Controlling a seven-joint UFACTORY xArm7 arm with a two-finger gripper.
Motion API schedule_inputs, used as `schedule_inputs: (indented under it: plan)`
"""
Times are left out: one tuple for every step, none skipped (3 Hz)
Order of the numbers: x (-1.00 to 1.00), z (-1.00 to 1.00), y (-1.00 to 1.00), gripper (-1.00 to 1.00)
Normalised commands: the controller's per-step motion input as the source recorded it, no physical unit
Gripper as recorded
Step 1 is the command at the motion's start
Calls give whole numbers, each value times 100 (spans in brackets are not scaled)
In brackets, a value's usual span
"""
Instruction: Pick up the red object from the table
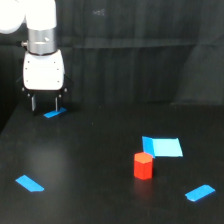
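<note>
The red object (143, 165) is a small red-orange prism standing upright on the black table (90, 165), at the lower right of the exterior view, just in front of a blue rectangle. My gripper (45, 104) hangs from the white arm at the upper left, far from the block. Its two dark fingers point down, spread apart and empty, just above the table near a blue tape strip.
A blue rectangle (163, 147) lies right behind the block. Blue tape strips lie at the lower left (29, 183), at the lower right (199, 192) and under the gripper (54, 113). A black draped backdrop (140, 60) closes the far side.
</note>
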Motion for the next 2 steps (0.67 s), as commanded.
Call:
schedule_inputs:
  plan:
    - [1,-17,-4,100]
    - [29,-48,-20,100]
